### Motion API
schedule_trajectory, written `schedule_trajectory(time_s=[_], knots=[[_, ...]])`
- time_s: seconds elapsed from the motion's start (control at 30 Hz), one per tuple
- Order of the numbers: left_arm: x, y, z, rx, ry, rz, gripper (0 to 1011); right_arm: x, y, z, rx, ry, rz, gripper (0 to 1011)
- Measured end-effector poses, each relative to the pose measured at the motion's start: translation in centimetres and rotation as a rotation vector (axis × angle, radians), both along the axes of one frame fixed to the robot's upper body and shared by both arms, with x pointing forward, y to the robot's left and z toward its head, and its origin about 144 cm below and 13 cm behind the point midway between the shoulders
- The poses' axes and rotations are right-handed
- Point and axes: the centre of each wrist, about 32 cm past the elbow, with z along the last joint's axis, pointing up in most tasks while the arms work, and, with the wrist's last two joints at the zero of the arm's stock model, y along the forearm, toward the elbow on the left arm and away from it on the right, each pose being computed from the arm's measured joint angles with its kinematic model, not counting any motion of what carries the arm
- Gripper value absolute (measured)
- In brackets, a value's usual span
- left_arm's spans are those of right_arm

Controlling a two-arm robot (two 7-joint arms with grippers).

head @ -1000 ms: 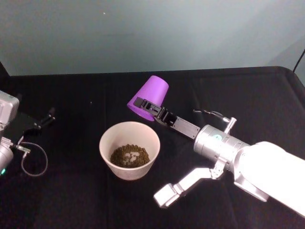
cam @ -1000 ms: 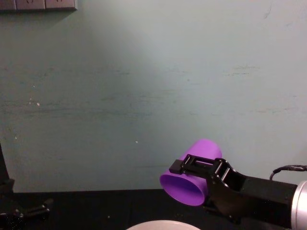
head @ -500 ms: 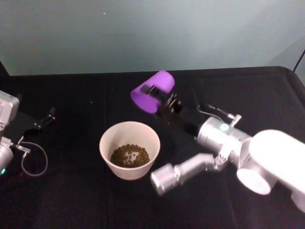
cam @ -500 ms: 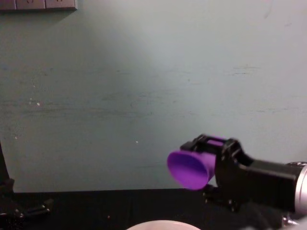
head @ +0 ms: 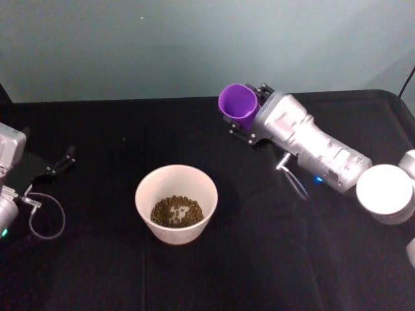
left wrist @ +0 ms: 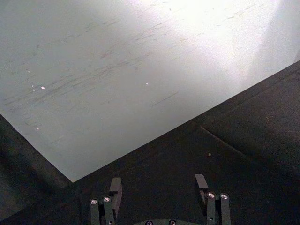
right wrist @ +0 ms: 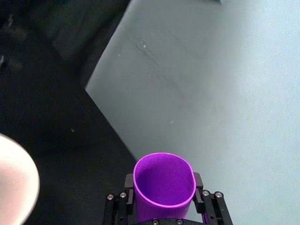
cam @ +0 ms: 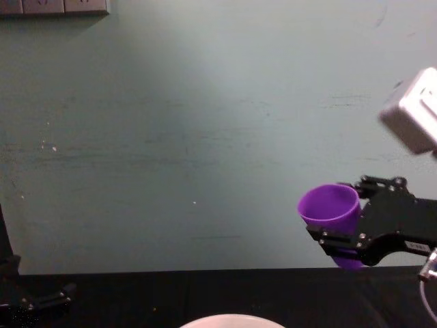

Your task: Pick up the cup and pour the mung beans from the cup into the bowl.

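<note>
The purple cup (head: 237, 105) is held upright in the air, behind and to the right of the bowl (head: 146, 185), with my right gripper (head: 249, 115) shut on its sides. In the right wrist view the cup (right wrist: 164, 187) looks empty, a finger (right wrist: 128, 181) pressing on each side. The chest view shows the cup (cam: 330, 208) at the right, high above the bowl's rim (cam: 229, 319). Mung beans (head: 176, 212) lie in the bottom of the pale bowl. My left gripper (left wrist: 158, 186) stays parked, open, at the table's far left (head: 61, 162).
A black cloth covers the table (head: 97, 272), and a teal wall (head: 162, 45) rises behind its back edge. A thin cable loop (head: 47, 221) lies beside the left arm. Open table spreads in front of and to the right of the bowl.
My right arm has turned the cup from a sideways tilt above the bowl back to upright. It has carried the cup back and to the right, away from the bowl. The left arm has not moved.
</note>
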Motion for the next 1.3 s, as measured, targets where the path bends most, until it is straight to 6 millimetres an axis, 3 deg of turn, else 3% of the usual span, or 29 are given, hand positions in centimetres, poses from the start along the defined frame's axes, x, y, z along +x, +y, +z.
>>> schedule_trajectory(time_s=[0.13, 0.4, 0.87, 1.1, 1.3], knots=[[0.0, 0.0, 0.0, 0.0, 0.0, 0.0, 1011, 0.4, -0.8, -0.5, 0.159, 0.123, -0.01, 722], [0.0, 0.0, 0.0, 0.0, 0.0, 0.0, 1012, 0.6, -1.4, -0.7, 0.306, 0.268, 0.009, 722], [0.0, 0.0, 0.0, 0.0, 0.0, 0.0, 1012, 0.6, -1.3, -0.8, 0.284, 0.251, 0.006, 722], [0.0, 0.0, 0.0, 0.0, 0.0, 0.0, 1011, 0.6, -2.3, -0.1, 0.298, 0.216, 0.021, 722], [0.0, 0.0, 0.0, 0.0, 0.0, 0.0, 1012, 1.4, -2.7, -1.3, 0.345, 0.213, 0.065, 722]])
